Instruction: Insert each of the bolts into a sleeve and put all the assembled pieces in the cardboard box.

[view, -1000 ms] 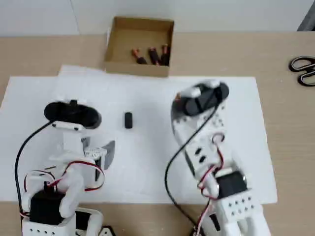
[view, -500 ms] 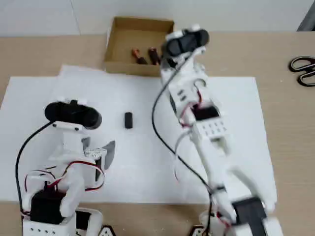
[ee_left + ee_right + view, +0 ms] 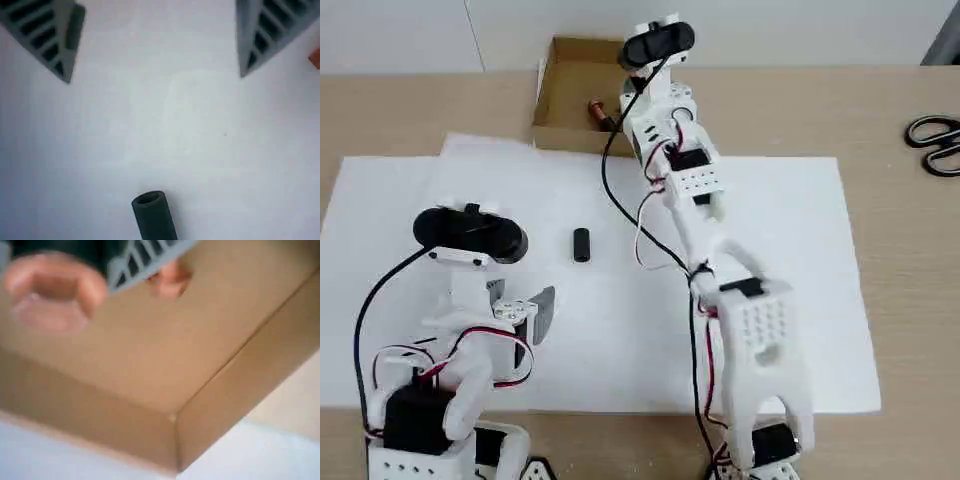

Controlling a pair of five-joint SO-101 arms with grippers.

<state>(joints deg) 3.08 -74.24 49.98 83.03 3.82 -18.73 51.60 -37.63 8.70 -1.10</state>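
Note:
The cardboard box (image 3: 560, 95) stands at the back of the table. My right gripper (image 3: 634, 98) hangs over the box's right half. In the right wrist view one grey finger (image 3: 145, 260) shows, and a blurred orange bolt (image 3: 50, 290) in a dark sleeve sits close by it, seemingly held above the box floor (image 3: 165, 360). Another assembled piece (image 3: 599, 109) lies in the box. A lone black sleeve (image 3: 581, 244) (image 3: 152, 217) lies on the white paper. My left gripper (image 3: 535, 312) (image 3: 155, 75) stands open over the paper, short of the sleeve.
A white paper sheet (image 3: 800, 230) covers most of the table. Scissors (image 3: 935, 135) lie at the far right edge. The right arm stretches diagonally across the middle of the paper. A small orange bit (image 3: 315, 57) shows at the edge of the left wrist view.
The right arm has swung from the middle of the paper forward and left to above the box, now covering most of the pieces inside. The left arm and the sleeve have stayed put.

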